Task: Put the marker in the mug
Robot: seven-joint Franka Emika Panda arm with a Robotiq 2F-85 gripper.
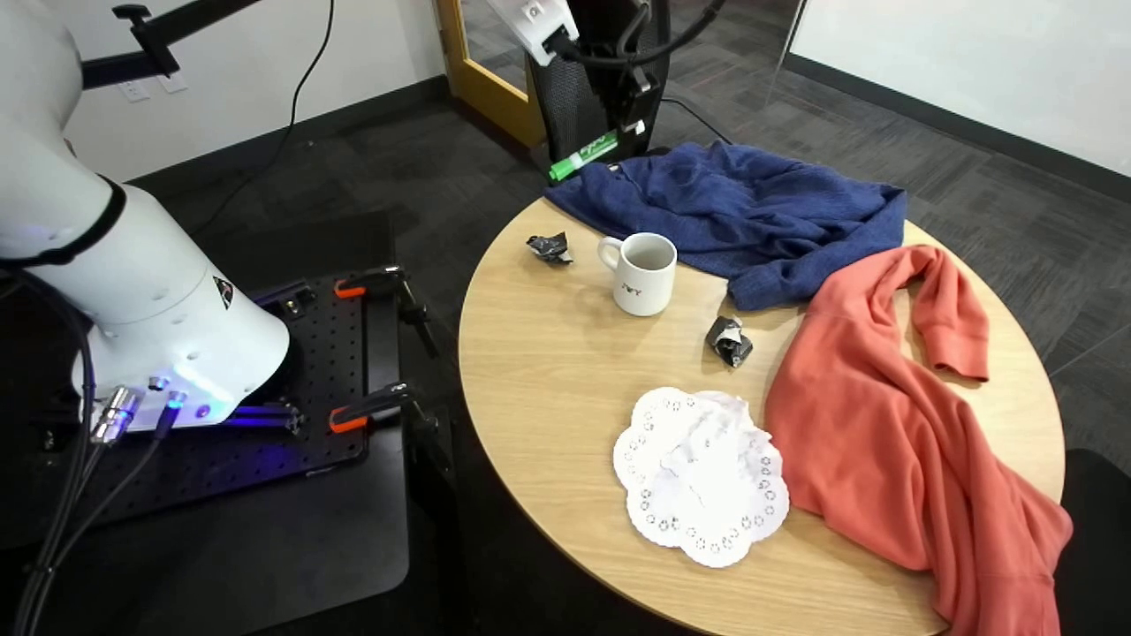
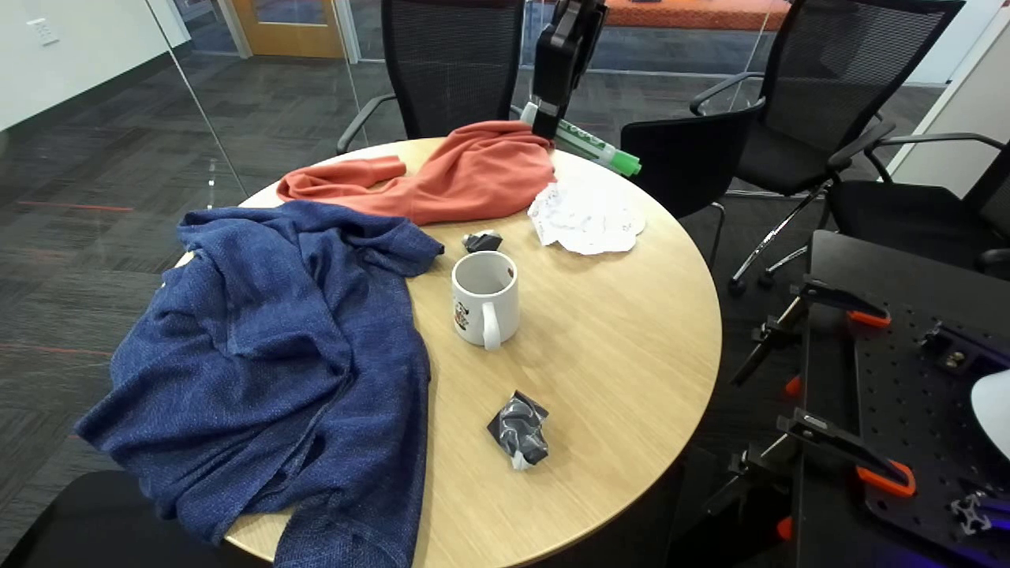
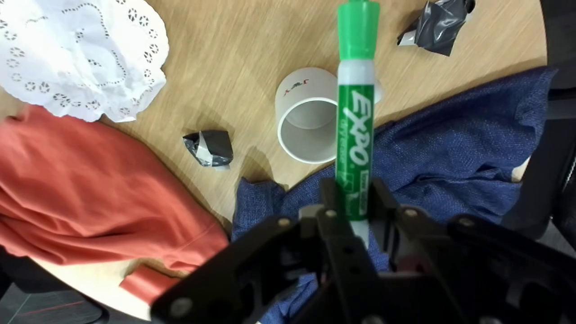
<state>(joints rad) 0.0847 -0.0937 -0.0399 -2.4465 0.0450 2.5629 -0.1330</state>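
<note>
marker [image 3: 354, 135] is up in the air, pinched nr its white end by the gripper [image 3: 354, 198], slanted w/ green cap [image 1: 563, 170] lower. in an exterior view it shows far of the mug [image 1: 645, 283], which stands upright, handle left. lowered at this slant, marker'd prob. snag on the mug & swivel in the grip, or tip the mug. misaligned release = drop onto blue cloth [image 1: 733, 203], just far-right.
</note>
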